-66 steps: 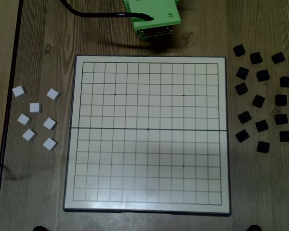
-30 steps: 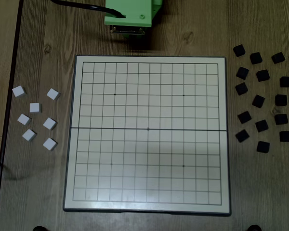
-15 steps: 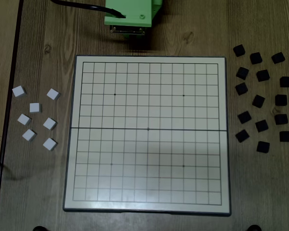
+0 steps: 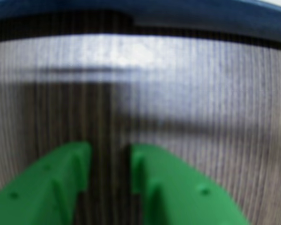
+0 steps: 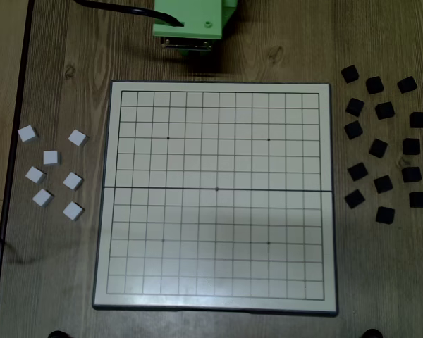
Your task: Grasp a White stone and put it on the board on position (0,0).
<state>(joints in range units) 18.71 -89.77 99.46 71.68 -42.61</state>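
Note:
Several white square stones lie loose on the wooden table left of the board in the fixed view. The board is a pale grid with a grey rim, and no stone lies on it. My green gripper shows in the blurred wrist view from the bottom edge. Its two fingers stand a little apart with nothing between them, over bare wood. No stone shows in that view, but the board's rim does, along the top. In the fixed view only the green arm body shows at the top edge, behind the board.
Several black square stones lie scattered right of the board. The table's dark left edge runs close to the white stones. A dark cable runs to the arm at the top.

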